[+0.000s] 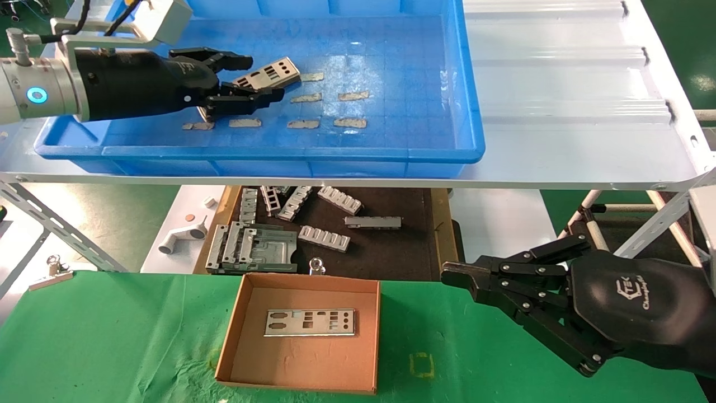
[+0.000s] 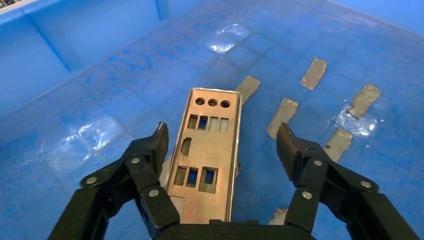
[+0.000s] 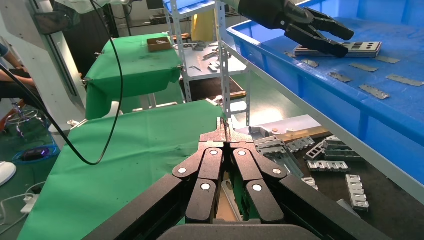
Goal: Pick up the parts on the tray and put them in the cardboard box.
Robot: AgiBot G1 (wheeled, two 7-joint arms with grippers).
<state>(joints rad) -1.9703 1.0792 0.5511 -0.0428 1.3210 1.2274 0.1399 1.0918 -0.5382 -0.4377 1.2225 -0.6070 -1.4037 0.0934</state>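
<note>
A silver part (image 1: pixel 268 73) with punched cutouts lies in the blue tray (image 1: pixel 471 112) near its left end. My left gripper (image 1: pixel 263 77) is open and straddles this part. In the left wrist view the part (image 2: pixel 206 150) lies between the fingertips (image 2: pixel 159 142); one pad is close to its edge and the other stands apart. A second part (image 1: pixel 309 322) lies flat in the cardboard box (image 1: pixel 235 330) on the green table. My right gripper (image 1: pixel 448 274) is shut and empty, hovering to the right of the box; its closed tips also show in the right wrist view (image 3: pixel 226 125).
Several tan tape scraps (image 1: pixel 353 95) lie on the tray floor. Ribbed grey brackets (image 1: pixel 324 238) lie on a dark lower surface behind the box. The tray stands on a white metal shelf (image 1: pixel 570 112). Green cloth (image 1: pixel 112 336) covers the table.
</note>
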